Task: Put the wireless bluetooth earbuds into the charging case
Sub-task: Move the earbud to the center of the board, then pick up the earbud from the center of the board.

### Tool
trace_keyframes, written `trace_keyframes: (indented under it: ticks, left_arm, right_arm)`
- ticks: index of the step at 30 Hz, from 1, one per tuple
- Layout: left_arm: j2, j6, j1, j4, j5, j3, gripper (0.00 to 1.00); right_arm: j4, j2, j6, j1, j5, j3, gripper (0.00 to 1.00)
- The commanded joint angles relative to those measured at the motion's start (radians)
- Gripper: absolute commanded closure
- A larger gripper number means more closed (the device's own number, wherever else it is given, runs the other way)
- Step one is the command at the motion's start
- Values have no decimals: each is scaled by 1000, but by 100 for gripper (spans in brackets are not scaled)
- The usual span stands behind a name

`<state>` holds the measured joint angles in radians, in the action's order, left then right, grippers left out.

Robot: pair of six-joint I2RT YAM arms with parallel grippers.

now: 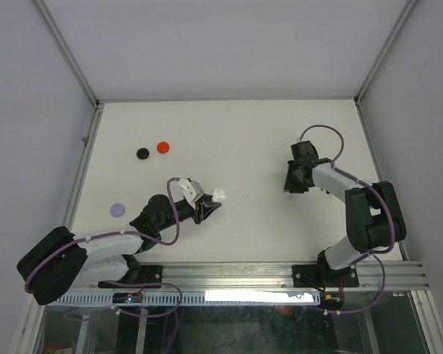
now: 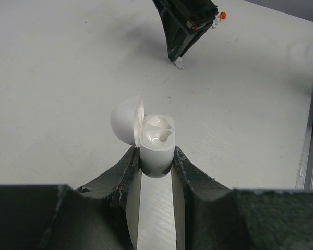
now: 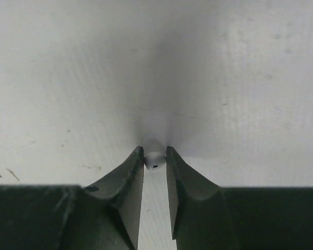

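Note:
The white charging case [image 2: 155, 159] stands with its lid [image 2: 126, 121] flipped open to the left, glossy white hollows showing inside. My left gripper [image 2: 155, 154] is shut on the case's lower body; in the top view this gripper [image 1: 209, 206] holds the case [image 1: 220, 195] left of the table's centre. A small white earbud [image 3: 154, 162] with a dark dot sits on the table, pinched between the fingertips of my right gripper [image 3: 154, 151]. In the top view the right gripper [image 1: 291, 189] points down at the table on the right. The left wrist view shows it [image 2: 178, 61] beyond the case.
A red cap [image 1: 162, 147] and a black cap [image 1: 142, 153] lie at the far left of the table, and a purple disc [image 1: 117, 209] lies nearer, beside the left arm. A metal rail [image 1: 280, 273] runs along the near edge.

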<state>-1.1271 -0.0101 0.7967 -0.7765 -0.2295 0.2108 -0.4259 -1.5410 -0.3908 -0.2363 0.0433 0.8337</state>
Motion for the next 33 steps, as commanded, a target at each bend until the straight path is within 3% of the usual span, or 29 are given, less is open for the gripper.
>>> trace_keyframes:
  ticks: [1,14,33]
  left_arm:
    - [24,22,-9,-29,-10,29,100]
    - [17,23,-10,-35,-2,27,100]
    - [11,20,-10,-31,5,30,100]
  right_arm:
    - [-89,-49,60,-79,-23,80,74]
    - [-278,-153,104,-163,4,234,61]
    - [-299,-240,89,-188,96,274,68]
